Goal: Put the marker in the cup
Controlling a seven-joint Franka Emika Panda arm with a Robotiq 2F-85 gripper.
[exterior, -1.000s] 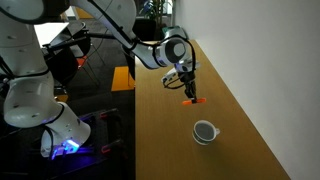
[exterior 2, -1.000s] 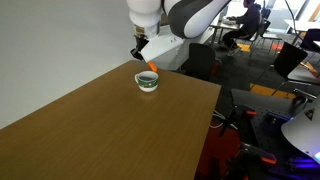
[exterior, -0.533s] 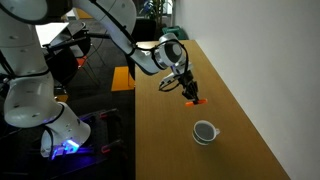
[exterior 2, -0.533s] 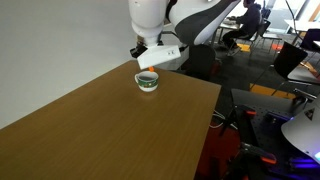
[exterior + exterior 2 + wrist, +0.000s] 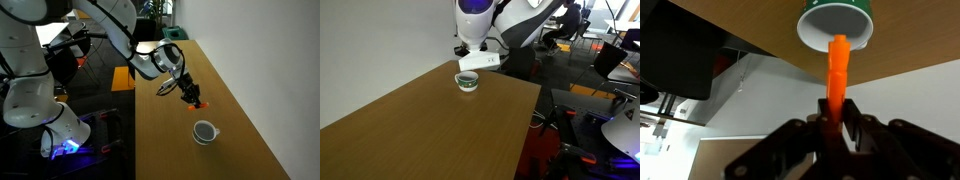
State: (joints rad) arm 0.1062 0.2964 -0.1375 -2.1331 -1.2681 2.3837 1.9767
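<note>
My gripper (image 5: 190, 96) is shut on the orange marker (image 5: 198, 103) and holds it in the air above the wooden table, a little short of the cup (image 5: 205, 131). In the wrist view the marker (image 5: 837, 75) sticks out from between the black fingers (image 5: 836, 122), and its tip overlaps the rim of the cup (image 5: 840, 22), which shows a green outside and a white inside there. In an exterior view the cup (image 5: 467, 81) stands near the table's far edge, and the arm's white body hides the gripper and marker just behind it.
The wooden table (image 5: 190, 150) runs along a white wall (image 5: 260, 60). Beyond the table's edge are the robot's white base (image 5: 40, 110), cables and black equipment. Office chairs and a person (image 5: 565, 20) are in the background.
The gripper has carried the marker a little nearer to the cup. In the exterior view from the table's other end the arm has turned, behind the cup. The cup has not moved.
</note>
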